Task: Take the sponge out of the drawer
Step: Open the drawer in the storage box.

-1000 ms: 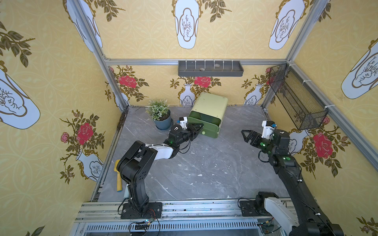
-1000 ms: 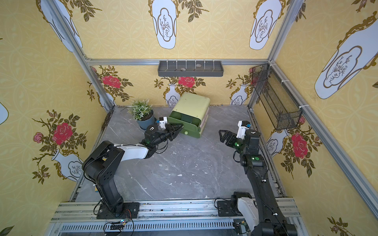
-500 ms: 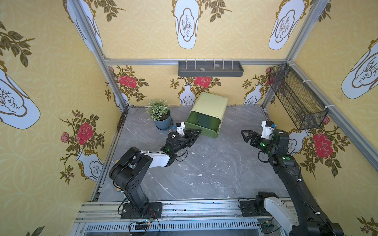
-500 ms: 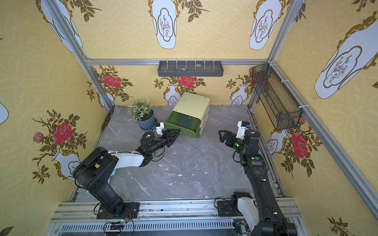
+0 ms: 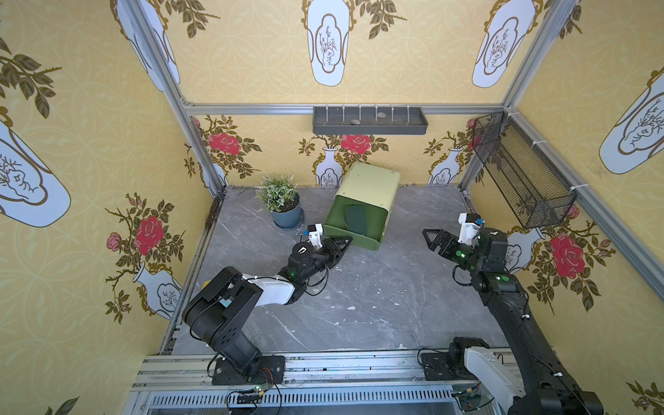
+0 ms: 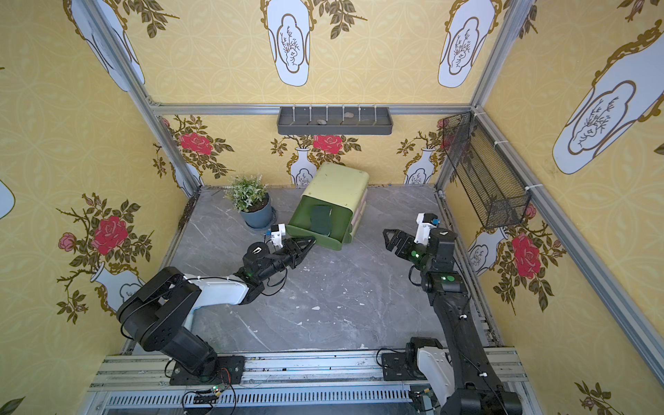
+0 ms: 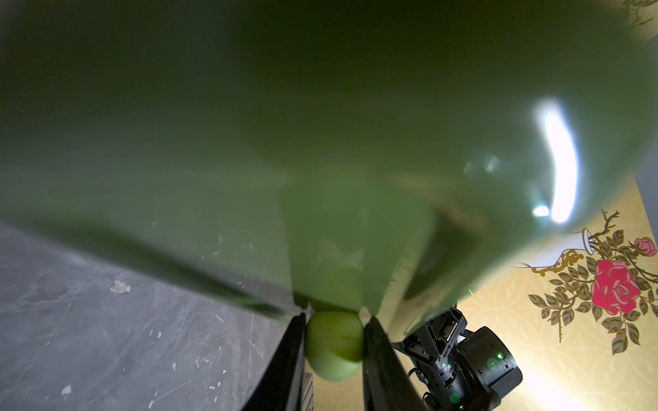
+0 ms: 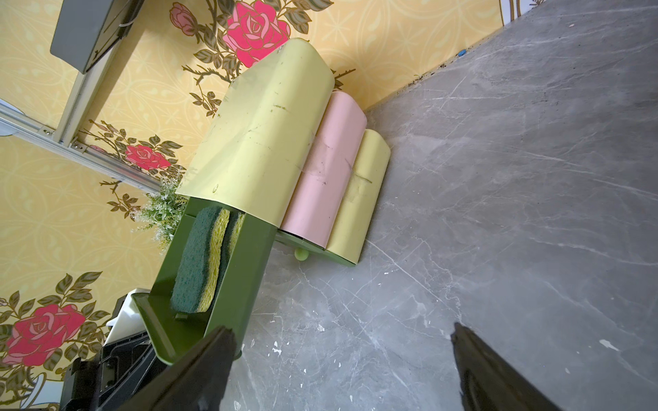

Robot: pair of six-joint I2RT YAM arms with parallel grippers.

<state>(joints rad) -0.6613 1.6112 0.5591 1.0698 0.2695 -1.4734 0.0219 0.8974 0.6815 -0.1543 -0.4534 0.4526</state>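
The grey worktop (image 5: 359,305) carries a cabinet (image 5: 370,183) of three stacked drawers, set ahead of both arms. Its top drawer (image 5: 359,241), dark green, stands pulled out towards the left claw (image 5: 345,243), far enough that most of its floor lies bare in both top views.

The left claw is narrowed almost closed. In the left wrist view its two fingers (image 7: 295,356) pinch a small round green knob (image 7: 334,347) on the drawer front, which fills the view just beyond the fingertips. The right claw (image 5: 430,240) hangs above the worktop with its jaws spread wide and nothing between them. It points at the drawer's side but is well apart from it.

The sponge (image 8: 199,263), dark green scourer on yellow foam, lies flat inside the drawer. It is just past the front wall from the left claw, and ahead of the right claw and to one side, across bare worktop.

The opening step looks finished or nearly so, and the sponge itself is untouched. The next move probably falls to the left claw. It would need to let go of the knob, come down over the near wall and close its jaws across the sponge's narrow width. The drawer walls leave little room, so a finger could catch on the rim.
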